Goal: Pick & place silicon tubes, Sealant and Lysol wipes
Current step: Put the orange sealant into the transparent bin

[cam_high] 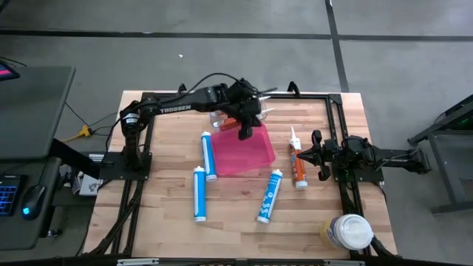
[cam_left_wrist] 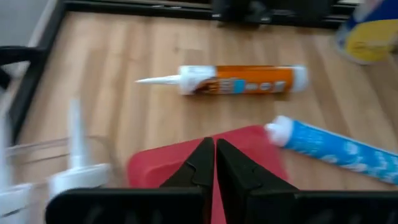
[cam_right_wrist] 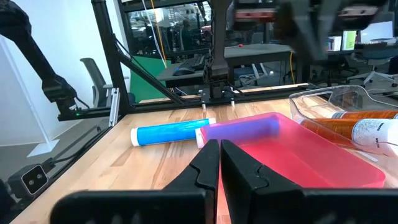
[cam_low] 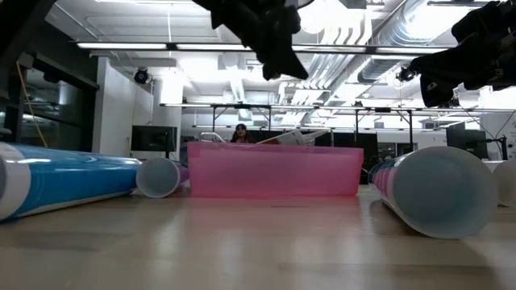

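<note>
A pink tray (cam_high: 255, 155) lies mid-table, and also shows in the low view (cam_low: 274, 171). My left gripper (cam_high: 244, 127) hangs shut and empty above its far edge, well clear of it in the low view (cam_low: 278, 56). A clear container (cam_high: 222, 118) holding two orange tubes stands just behind the tray. Three blue tubes (cam_high: 208, 155) (cam_high: 198, 193) (cam_high: 270, 196) and an orange sealant tube (cam_high: 297, 166) lie flat on the table. The Lysol wipes (cam_high: 347, 231) stand upright at the near right corner. My right gripper (cam_high: 303, 155) waits shut beside the orange tube.
Black frame rails (cam_high: 336, 133) run along the table's far and right sides. Bare wood lies between the near tubes and the table's front edge. In the low view a blue tube (cam_low: 64, 181) and a tube's butt end (cam_low: 439, 189) flank the tray.
</note>
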Robot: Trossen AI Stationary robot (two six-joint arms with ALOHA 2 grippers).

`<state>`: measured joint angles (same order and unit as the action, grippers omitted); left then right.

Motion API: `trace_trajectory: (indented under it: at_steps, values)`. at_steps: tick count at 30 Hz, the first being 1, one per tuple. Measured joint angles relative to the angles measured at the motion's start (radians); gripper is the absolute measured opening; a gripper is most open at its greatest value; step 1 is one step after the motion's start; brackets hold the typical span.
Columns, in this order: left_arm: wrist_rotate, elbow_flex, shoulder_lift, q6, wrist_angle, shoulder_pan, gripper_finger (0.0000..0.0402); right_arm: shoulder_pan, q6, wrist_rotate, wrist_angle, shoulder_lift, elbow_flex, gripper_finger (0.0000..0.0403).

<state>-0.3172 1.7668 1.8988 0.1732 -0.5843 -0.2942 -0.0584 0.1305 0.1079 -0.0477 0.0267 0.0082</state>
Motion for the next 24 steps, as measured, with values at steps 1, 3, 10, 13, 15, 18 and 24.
trace_trajectory:
  at_steps: [1, 3, 10, 13, 15, 18, 24]
  values:
    - [-0.018, 0.000, 0.000, -0.003, 0.000, 0.012, 0.0003, 0.000, 0.000, 0.000, 0.000, 0.000, 0.000, 0.0012]
    - [-0.021, 0.000, 0.000, -0.007, 0.006, 0.037, 0.0002, 0.000, 0.000, 0.000, 0.000, 0.000, 0.000, 0.0012]
    - [0.017, -0.039, -0.009, -0.057, 0.109, 0.091, 0.0000, 0.000, 0.000, 0.000, 0.000, 0.000, 0.000, 0.0012]
    - [0.014, -0.121, -0.067, -0.095, 0.205, 0.099, 0.0000, 0.000, 0.000, 0.000, 0.000, 0.000, 0.000, 0.0012]
    - [0.020, -0.182, -0.100, -0.120, 0.291, 0.106, 0.0000, 0.000, 0.000, 0.000, 0.000, 0.000, 0.000, 0.0012]
    - [0.040, -0.295, -0.152, -0.134, 0.351, 0.108, 0.0000, 0.000, 0.000, 0.000, 0.001, 0.000, 0.000, 0.0012]
    - [0.140, -0.518, -0.327, -0.157, 0.498, 0.118, 0.0000, 0.000, 0.000, 0.000, 0.001, 0.000, 0.000, 0.0012]
